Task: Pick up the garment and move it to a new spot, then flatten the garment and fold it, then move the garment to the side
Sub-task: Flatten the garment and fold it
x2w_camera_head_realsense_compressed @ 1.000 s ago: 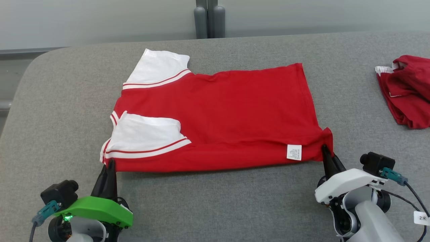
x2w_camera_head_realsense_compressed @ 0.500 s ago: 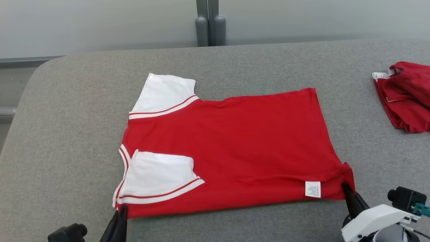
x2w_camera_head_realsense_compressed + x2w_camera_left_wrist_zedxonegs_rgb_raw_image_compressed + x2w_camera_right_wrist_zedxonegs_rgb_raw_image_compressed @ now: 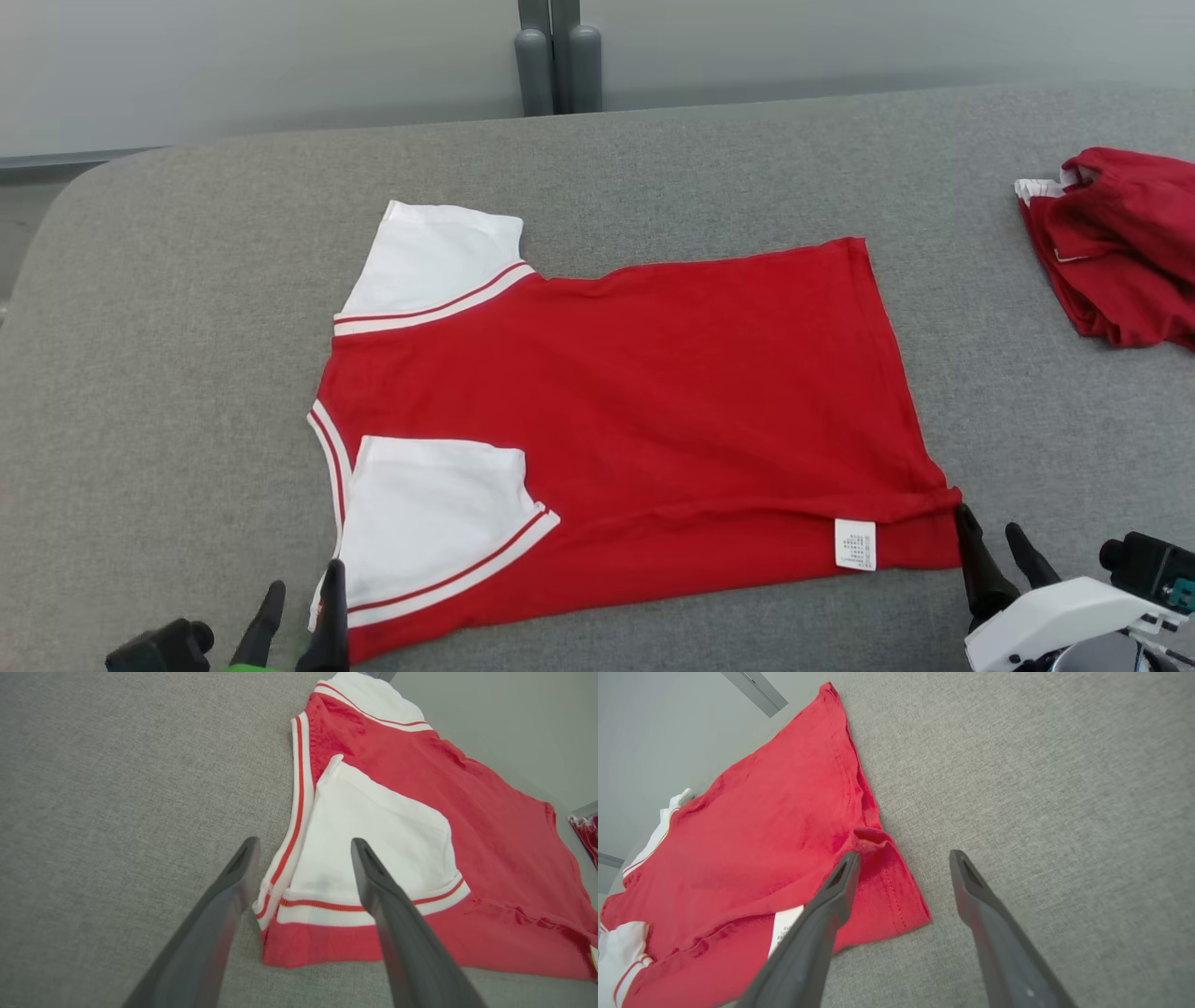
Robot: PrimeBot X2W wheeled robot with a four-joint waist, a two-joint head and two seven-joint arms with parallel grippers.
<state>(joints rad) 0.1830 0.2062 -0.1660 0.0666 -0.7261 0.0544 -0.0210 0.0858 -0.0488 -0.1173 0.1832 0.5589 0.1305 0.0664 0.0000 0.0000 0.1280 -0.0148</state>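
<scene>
The garment (image 3: 653, 392) is a red T-shirt with white sleeves, lying folded lengthwise and flat on the grey padded table (image 3: 187, 280). A white care label shows near its near right corner. My left gripper (image 3: 299, 597) stands open at the near left corner, its fingers straddling the white sleeve edge (image 3: 303, 891) with nothing held. My right gripper (image 3: 991, 532) is open at the near right hem corner (image 3: 896, 891), one finger over the cloth and the other over bare table.
A second red garment (image 3: 1120, 243) lies bunched at the table's right edge. Grey posts (image 3: 555, 56) stand behind the far edge. Bare grey surface surrounds the shirt on the left and far side.
Both grippers were shut on the shirt's near corners and have opened, letting the cloth go. The shirt has been pulled toward me, so it sits lower in view.
</scene>
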